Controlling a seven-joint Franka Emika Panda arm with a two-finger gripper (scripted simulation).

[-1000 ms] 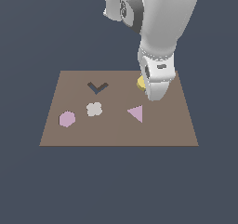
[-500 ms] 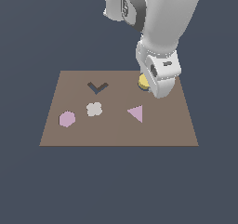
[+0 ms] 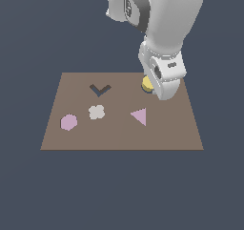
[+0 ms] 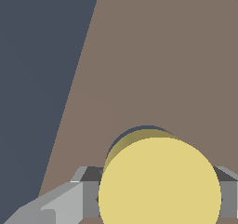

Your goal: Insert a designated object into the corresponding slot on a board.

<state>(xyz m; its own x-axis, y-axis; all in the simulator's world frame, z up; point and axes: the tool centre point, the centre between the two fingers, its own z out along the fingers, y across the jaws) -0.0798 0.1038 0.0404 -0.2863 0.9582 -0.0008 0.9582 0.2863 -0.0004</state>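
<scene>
Closest to the wrist camera, the yellow disc (image 4: 159, 181) is plain, flat-faced and thick-edged, pinched between the grey fingers (image 4: 69, 197) of the gripper (image 3: 151, 88). Just behind it a sliver of the dark round slot (image 4: 139, 131) shows in the brown board (image 3: 119, 133). No writing is readable anywhere.

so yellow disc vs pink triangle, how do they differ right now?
The yellow disc is round; the pink triangle is three-cornered. The disc sits between the gripper fingers, above the dark round slot; the triangle lies free on the board. Both are small shapes.
</scene>
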